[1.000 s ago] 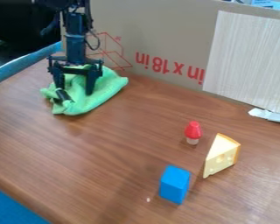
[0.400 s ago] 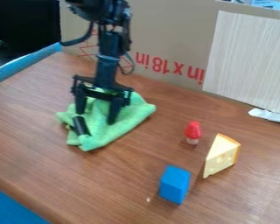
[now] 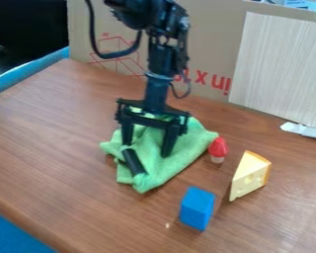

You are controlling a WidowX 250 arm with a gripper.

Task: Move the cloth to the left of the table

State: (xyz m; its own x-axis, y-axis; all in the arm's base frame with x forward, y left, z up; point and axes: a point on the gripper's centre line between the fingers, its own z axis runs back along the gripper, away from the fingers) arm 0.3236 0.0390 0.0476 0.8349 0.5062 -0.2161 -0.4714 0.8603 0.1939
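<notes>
Wooden table [image 3: 61, 192] under everything I work on. Green cloth [image 3: 181, 160] lies crumpled, near middle of view. My gripper [image 3: 146, 149] points down over cloth, fingers spread apart. Cheese wedge [image 3: 248, 177] near blue block [image 3: 197, 208]. Small red-capped piece [image 3: 217, 149] just beside cloth's corner.

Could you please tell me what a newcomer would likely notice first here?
Probably the bright green cloth, crumpled mid-table beneath the black pincer. Next, likely, the vivid blue block near the view's bottom edge, with the cheese wedge up and right of it and the red-topped toy by the cloth's right edge.
</notes>
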